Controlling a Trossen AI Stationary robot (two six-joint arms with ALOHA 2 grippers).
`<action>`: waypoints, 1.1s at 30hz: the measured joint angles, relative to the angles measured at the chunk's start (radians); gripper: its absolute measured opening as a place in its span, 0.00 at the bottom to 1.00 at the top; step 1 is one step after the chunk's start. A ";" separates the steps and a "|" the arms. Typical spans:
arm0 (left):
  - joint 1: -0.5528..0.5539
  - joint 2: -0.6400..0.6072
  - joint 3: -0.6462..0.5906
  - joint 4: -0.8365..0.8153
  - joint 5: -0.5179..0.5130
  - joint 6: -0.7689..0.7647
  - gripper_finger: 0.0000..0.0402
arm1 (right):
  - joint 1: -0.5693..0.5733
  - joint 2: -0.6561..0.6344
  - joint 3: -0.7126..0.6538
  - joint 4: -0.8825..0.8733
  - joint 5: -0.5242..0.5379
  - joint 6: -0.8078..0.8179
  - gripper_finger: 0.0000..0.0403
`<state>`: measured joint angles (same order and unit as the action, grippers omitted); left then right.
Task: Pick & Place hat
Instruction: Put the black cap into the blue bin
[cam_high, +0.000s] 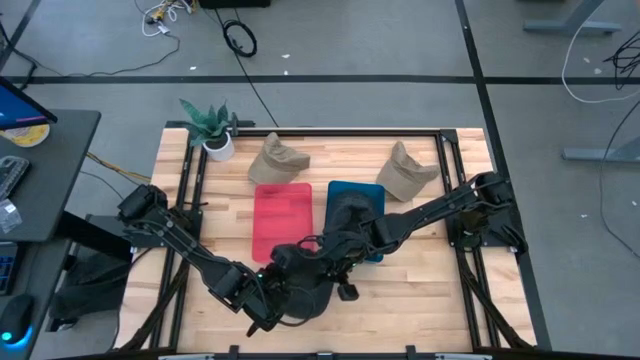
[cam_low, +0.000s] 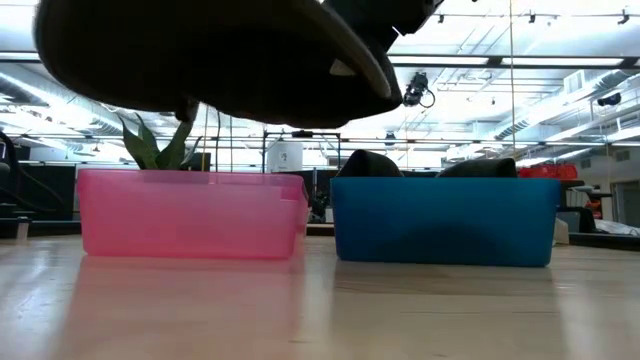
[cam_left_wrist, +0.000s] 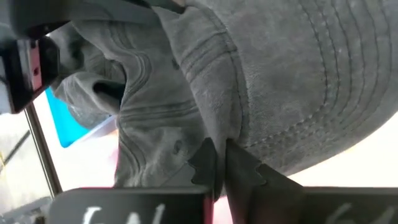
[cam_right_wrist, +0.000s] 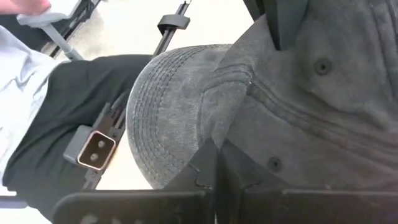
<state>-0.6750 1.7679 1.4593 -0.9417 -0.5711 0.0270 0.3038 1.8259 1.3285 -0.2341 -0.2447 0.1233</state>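
A dark grey cap (cam_high: 300, 285) hangs over the table's near middle, held between both grippers. In the low view it is the dark shape (cam_low: 200, 60) well above the tabletop. My left gripper (cam_high: 270, 300) is shut on it from the near left, and my right gripper (cam_high: 335, 265) is shut on it from the far right. Behind the cap a pink bin (cam_high: 283, 220) and a blue bin (cam_high: 355, 215) stand side by side. Another dark cap (cam_high: 350, 210) lies in the blue bin. My left gripper pinches the cap between its two fingers (cam_left_wrist: 205, 163) where the stitched brim meets the crown (cam_left_wrist: 217, 130). It comes slanting down from the table's near left. The cap is lifted clear of the table. My right gripper pinches the cap between its two fingers (cam_right_wrist: 205, 163) at the seam between brim and crown (cam_right_wrist: 227, 134). It comes slanting down from the table's right. The brim (cam_right_wrist: 168, 112) curves away beyond the fingers, clear of the table.
Two tan caps (cam_high: 277, 158) (cam_high: 405, 172) lie near the far edge, and a potted plant (cam_high: 212, 130) stands at the far left corner. Black frame rails (cam_high: 190, 190) (cam_high: 452, 180) run along both sides. Bare wood lies in front of the bins.
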 joint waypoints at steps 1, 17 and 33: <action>0.000 0.000 0.000 0.001 -0.003 -0.018 0.08 | 0.000 -0.001 0.000 -0.003 0.000 -0.001 0.01; 0.000 0.000 0.057 0.030 -0.056 -0.127 0.42 | -0.002 -0.112 -0.001 -0.232 0.252 -0.052 0.00; -0.131 -0.021 0.186 -0.169 -0.291 -0.270 0.43 | 0.022 -0.518 -0.411 -0.099 0.446 -0.346 0.00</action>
<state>-0.8062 1.7473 1.6454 -1.1109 -0.8622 -0.2430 0.3258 1.3080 0.9177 -0.3335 0.2016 -0.2228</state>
